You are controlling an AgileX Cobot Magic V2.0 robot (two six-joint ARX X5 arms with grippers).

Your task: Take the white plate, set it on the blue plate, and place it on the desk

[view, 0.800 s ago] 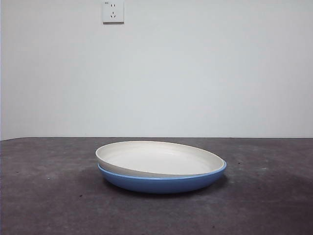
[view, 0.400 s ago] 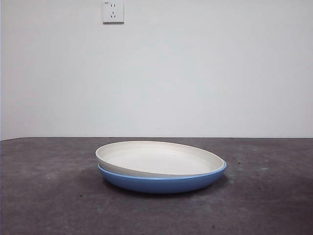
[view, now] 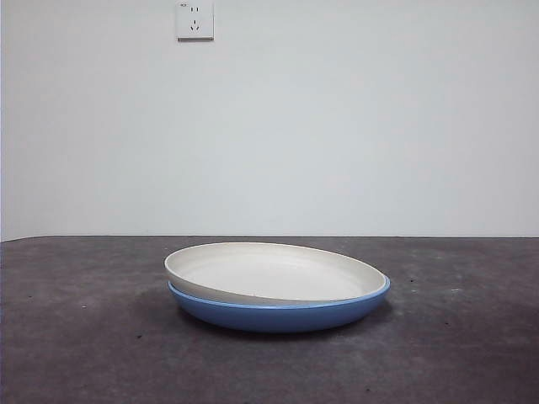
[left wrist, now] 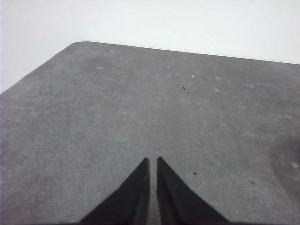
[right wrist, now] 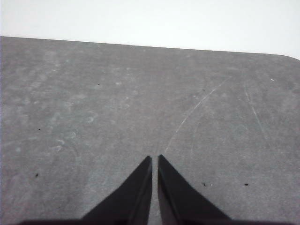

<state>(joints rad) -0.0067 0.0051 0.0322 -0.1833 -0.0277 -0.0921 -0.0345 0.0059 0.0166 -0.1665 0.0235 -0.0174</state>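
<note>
Only front shows white plate (view: 274,273) atop blue plate (view: 278,313).

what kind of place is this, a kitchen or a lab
Probably a lab test bench: a bare white wall with one socket, a mottled dark grey desk, and only a cream-white plate tilted on a glossy blue plate.

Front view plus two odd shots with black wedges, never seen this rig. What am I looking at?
It is a two-armed table robot. The front view looks level across the dark grey speckled desk: a matte cream-white round plate sits tilted inside a glossy blue round plate; a wall socket is above. The other two come from wrist cameras. The black wedges are the left gripper and right gripper, both shut, holding nothing, over bare desk.
</note>
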